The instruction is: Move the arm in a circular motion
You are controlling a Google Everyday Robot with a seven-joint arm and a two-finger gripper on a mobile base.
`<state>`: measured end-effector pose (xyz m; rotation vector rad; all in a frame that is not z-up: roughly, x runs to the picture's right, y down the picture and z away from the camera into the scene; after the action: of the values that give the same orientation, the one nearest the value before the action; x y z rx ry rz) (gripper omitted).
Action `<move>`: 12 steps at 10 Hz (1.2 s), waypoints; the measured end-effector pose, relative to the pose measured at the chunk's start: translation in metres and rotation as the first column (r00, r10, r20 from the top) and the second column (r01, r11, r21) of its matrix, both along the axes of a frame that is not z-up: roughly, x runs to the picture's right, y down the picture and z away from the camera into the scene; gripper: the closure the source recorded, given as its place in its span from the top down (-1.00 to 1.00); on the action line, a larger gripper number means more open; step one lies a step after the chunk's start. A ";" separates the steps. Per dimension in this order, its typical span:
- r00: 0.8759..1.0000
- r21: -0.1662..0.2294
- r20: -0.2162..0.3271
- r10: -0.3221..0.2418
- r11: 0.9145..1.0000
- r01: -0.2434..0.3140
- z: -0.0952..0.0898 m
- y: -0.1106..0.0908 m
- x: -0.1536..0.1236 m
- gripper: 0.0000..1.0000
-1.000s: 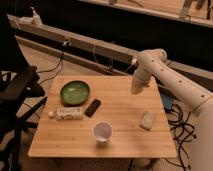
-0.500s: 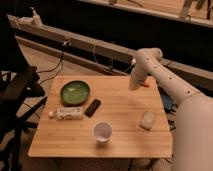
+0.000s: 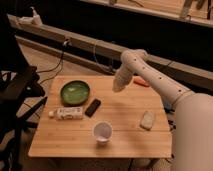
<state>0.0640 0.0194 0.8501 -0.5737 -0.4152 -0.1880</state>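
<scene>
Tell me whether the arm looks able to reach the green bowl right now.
Probably yes. The arm holds its gripper over the table, a little way beside the green bowl, with only bare wood between them; the black bar lies nearer the front.

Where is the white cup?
The white cup stands near the front edge of the table, low in the camera view, in front of the dark block. The gripper hangs over the far side, right of the green bowl.

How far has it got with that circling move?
Done: since a second ago the arm has swung toward the bowl. In hand: its gripper hangs over the back part of the table. Left: no full circle shows yet, so likely more sweeping.
</scene>
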 end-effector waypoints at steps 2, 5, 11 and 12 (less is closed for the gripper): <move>0.999 -0.024 0.038 0.005 1.000 -0.004 -0.027 0.026 -0.016 -1.00; 0.999 -0.089 0.013 0.035 0.995 -0.034 -0.058 0.063 -0.008 -1.00; 0.972 -0.181 -0.227 0.056 0.979 -0.098 -0.039 0.071 0.128 -1.00; 0.965 -0.186 -0.256 0.048 0.978 -0.099 -0.027 0.062 0.146 -1.00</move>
<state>0.2104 0.0818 0.8236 -0.7665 -0.2094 -0.0007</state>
